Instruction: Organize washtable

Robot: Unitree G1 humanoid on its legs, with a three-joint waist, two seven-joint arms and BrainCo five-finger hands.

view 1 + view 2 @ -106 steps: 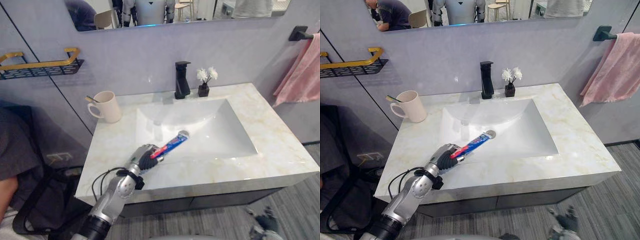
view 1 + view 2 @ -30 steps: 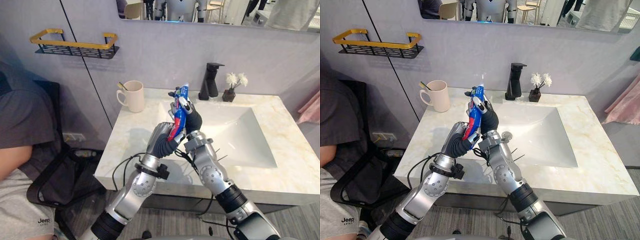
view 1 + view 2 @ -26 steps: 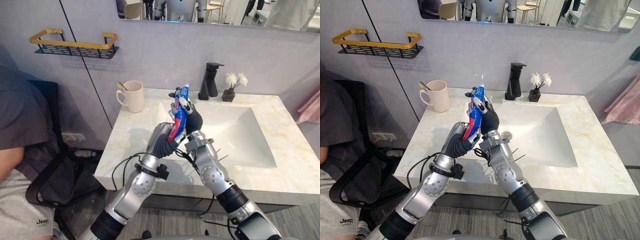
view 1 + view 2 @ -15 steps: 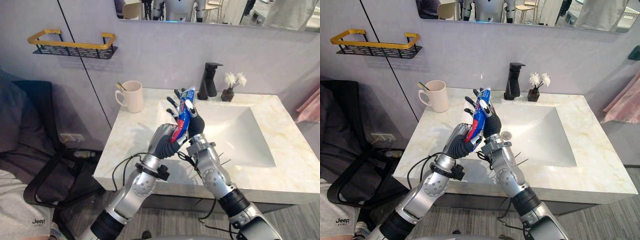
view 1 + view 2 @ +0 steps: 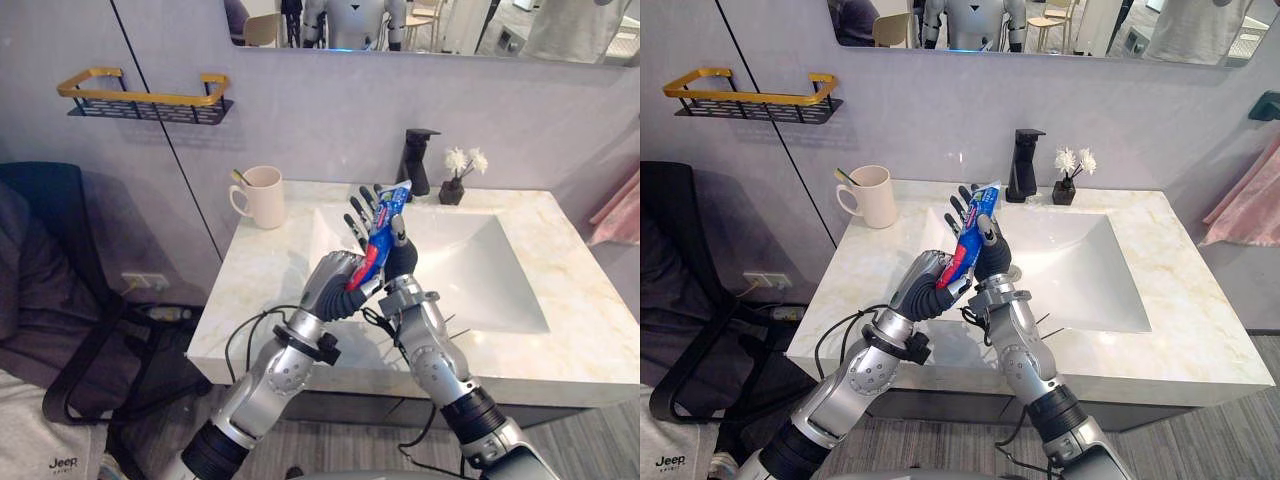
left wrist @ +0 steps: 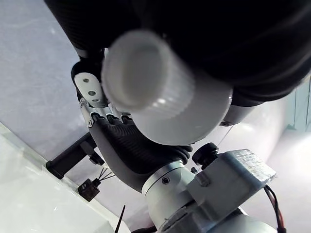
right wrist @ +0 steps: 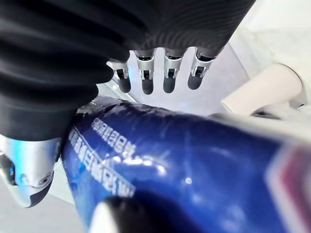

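The marble counter (image 5: 250,290) is carrying a white sink (image 5: 480,270), and both arms are reaching up over its near left part. The left hand (image 5: 335,285) is curling its fingers tightly round the lower, cap end of the toothpaste tube (image 5: 372,262), which is tilting up towards the far right. The right hand (image 5: 397,260) is meeting it from behind, fingers (image 5: 358,212) sticking out straight and spread, thumb lying across the tube's front. Nothing is standing between the hands and the mug (image 5: 264,196) at far left. The tap (image 5: 415,160) and a small flower pot (image 5: 452,190) are standing behind the sink.
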